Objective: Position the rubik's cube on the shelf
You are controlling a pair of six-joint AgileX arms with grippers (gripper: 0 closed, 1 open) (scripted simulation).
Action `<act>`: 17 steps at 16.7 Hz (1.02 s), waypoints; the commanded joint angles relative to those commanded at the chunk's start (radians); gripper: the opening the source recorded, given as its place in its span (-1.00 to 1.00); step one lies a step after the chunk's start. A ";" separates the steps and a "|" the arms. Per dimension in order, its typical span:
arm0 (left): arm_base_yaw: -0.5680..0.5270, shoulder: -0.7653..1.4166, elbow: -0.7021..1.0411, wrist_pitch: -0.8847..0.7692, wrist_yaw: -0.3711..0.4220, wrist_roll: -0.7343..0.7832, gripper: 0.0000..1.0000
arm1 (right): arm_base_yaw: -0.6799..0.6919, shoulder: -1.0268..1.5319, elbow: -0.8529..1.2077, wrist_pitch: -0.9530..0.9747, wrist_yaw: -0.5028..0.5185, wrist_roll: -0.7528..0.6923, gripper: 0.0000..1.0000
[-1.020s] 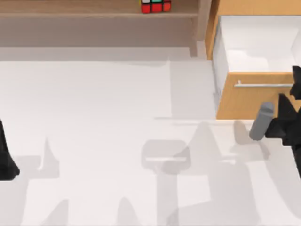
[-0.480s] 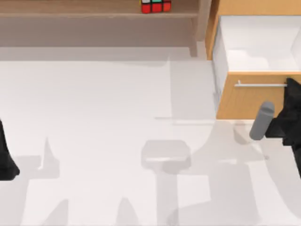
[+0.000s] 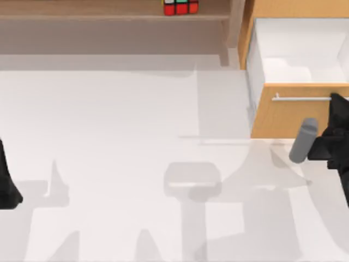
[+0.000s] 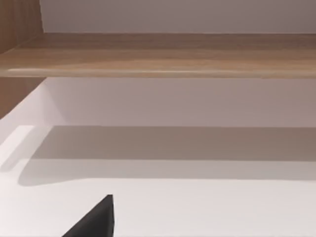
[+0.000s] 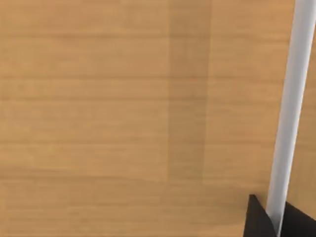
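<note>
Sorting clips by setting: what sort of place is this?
Probably a rendered tabletop test scene, not a real room: a plain white table carrying a light wooden shelf with a rubik's cube on it, beside an open orange-wood drawer with a silver handle.

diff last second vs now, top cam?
The right hand at the table's right edge has stayed in place, its fingers now closed on the silver handle; in the right wrist view they straddle the bar. The rubik's cube stays on the shelf, the drawer stays open, and the left arm stays parked at the left edge.
</note>
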 joint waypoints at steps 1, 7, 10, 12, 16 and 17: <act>0.000 0.000 0.000 0.000 0.000 0.000 1.00 | 0.001 0.002 -0.001 -0.003 0.000 0.003 -1.00; 0.000 0.000 0.000 0.000 0.000 0.000 1.00 | -0.026 0.031 0.096 -0.068 -0.026 0.002 -1.00; 0.000 0.000 0.000 0.000 0.000 0.000 1.00 | -0.049 0.058 0.175 -0.125 -0.049 0.002 -1.00; 0.000 0.000 0.000 0.000 0.000 0.000 1.00 | -0.062 0.072 0.221 -0.157 -0.062 0.002 -1.00; 0.000 0.000 0.000 0.000 0.000 0.000 1.00 | -0.069 0.079 0.247 -0.174 -0.069 0.002 -1.00; 0.000 0.000 0.000 0.000 0.000 0.000 1.00 | -0.069 0.079 0.247 -0.174 -0.069 0.002 -1.00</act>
